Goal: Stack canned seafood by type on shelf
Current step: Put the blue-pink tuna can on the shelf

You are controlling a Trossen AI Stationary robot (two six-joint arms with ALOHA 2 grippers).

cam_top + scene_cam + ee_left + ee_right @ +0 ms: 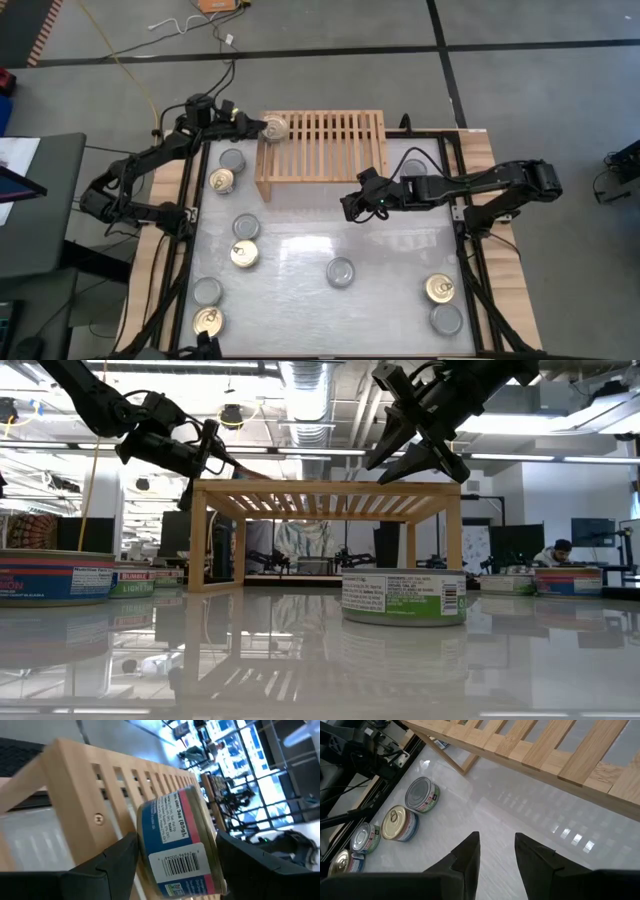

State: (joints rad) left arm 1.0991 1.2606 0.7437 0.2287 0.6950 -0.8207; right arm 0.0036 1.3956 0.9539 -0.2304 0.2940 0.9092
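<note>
Resting on shelf [322,146] corner: gold-topped can [275,128], bracketed by left gripper [262,127], contact unclear | right gripper [352,208]: parted, nothing held, above table [330,235]

1. The high view is looking straight down from above, taking in the whole table [330,245] and the wooden shelf [322,145] at its far edge.
2. The low view is sitting at table-top level, facing across the table toward the shelf [325,500] and the room behind.
3. The left wrist view is looking from very near at a blue-and-red labelled can [177,845] on the shelf's slats [125,775].
4. The right wrist view is looking down at the table [520,830] beside the shelf's front edge [545,755], sharing the left-edge cans [400,822] with the high view.
</note>
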